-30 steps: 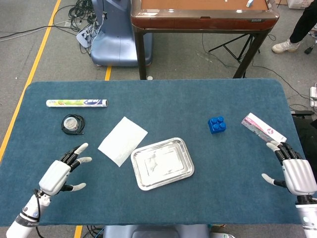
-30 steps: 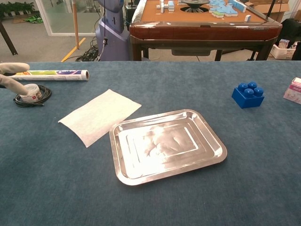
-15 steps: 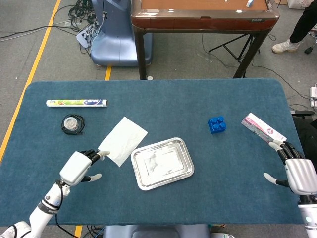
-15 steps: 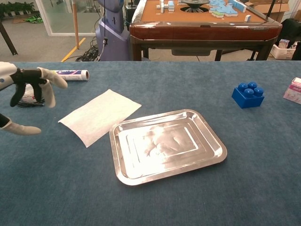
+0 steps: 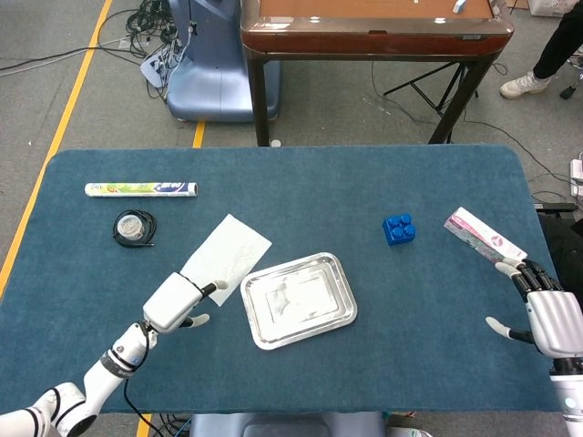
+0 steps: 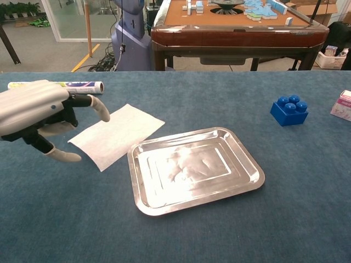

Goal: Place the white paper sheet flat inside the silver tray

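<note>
The silver tray (image 5: 299, 300) sits on the blue felt counter (image 5: 364, 200) holding nothing; it is a shiny rounded rectangle with a stepped, wrinkled-looking base. The white paper sheet (image 5: 227, 259) lies flat on the counter just left of the tray, a thin matte rectangle turned at an angle, its near edge close to the tray's rim. The left hand (image 5: 176, 301) has moved in from the counter's left side over the last second and now hovers at the sheet's near corner, fingers (image 6: 100, 109) partly closed and holding nothing. The right hand (image 5: 547, 319) stays near the right edge, fingers apart, beside a pink-and-white box (image 5: 484, 234).
</note>
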